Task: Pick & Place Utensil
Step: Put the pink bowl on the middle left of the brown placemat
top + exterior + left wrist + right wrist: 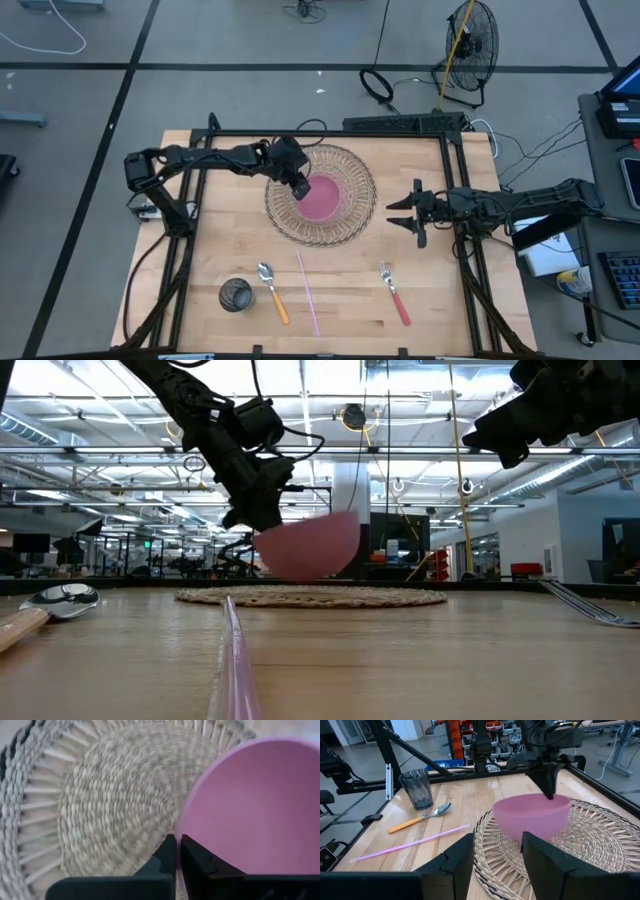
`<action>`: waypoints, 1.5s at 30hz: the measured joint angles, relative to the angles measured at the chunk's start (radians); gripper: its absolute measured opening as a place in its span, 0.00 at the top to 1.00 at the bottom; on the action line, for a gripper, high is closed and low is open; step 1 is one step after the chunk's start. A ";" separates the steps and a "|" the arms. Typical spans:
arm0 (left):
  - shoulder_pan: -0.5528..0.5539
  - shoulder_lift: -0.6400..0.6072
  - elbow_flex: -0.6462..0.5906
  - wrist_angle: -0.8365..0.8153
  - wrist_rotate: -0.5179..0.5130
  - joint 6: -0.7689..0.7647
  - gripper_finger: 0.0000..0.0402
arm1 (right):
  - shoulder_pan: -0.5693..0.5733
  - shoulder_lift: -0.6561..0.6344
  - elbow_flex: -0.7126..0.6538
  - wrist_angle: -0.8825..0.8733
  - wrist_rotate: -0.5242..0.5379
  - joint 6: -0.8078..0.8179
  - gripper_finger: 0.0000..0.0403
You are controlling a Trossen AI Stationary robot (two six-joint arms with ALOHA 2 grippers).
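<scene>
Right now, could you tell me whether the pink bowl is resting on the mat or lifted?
Lifted. In the low view the pink bowl hangs tilted above the woven mat, pinched at its rim by the left gripper.

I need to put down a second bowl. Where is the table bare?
Bare wood lies between the woven mat and the fork, and left of the mat above the cup. The front edge is crowded: cup, spoon, straw, fork.

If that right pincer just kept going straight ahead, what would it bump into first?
Most likely the pink bowl, which the left pincer holds by its rim over the woven mat; the right pincer faces it directly.
</scene>
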State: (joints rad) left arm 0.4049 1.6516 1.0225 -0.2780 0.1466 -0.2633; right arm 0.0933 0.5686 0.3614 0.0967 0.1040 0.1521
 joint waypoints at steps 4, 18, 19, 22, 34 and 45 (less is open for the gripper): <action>-0.002 0.007 0.000 0.006 -0.023 0.006 0.88 | 0.000 0.001 0.000 -0.003 0.000 0.000 0.61; -0.002 0.008 0.000 -0.017 -0.024 0.006 0.78 | 0.000 0.001 0.000 -0.003 0.000 -0.003 0.61; -0.002 0.008 0.000 -0.017 -0.024 0.006 0.78 | 0.000 0.001 0.000 -0.003 0.000 -0.003 0.61; -0.002 0.012 0.000 -0.017 -0.024 0.006 0.78 | 0.000 0.001 0.000 -0.003 0.000 -0.003 0.61; -0.002 0.045 0.000 -0.001 -0.020 0.020 0.78 | 0.000 0.001 0.000 -0.002 0.000 -0.003 0.61; 0.001 0.045 0.000 0.001 -0.021 0.022 0.78 | 0.000 0.001 0.000 -0.002 0.003 -0.004 0.61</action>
State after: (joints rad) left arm 0.4061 1.6966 1.0225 -0.2766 0.1259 -0.2417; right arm 0.0933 0.5697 0.3611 0.0948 0.1067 0.1486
